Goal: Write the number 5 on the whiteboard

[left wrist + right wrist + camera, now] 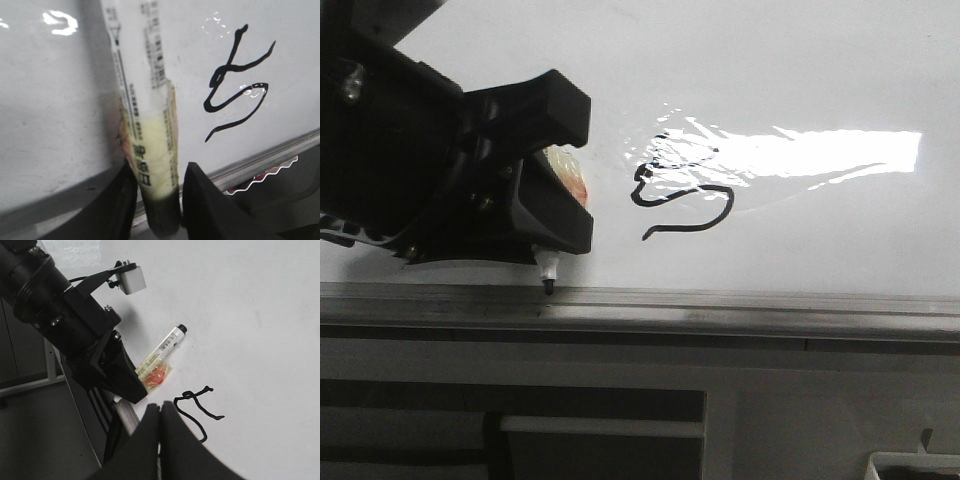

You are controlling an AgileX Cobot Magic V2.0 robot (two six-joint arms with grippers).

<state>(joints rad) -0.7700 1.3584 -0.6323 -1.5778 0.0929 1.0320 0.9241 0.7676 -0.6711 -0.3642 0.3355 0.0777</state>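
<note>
Number 5 [680,198] on whiteboard [820,80], just beside marker-clamping left pincer [556,165]

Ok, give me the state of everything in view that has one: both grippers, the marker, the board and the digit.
left gripper: shut on the marker.
right gripper: shut, holding nothing, above the board.
marker: uncapped, tip near the board's edge rail.
number 5: drawn in black, wobbly.
whiteboard: lying flat, otherwise unmarked apart from glare.
</note>
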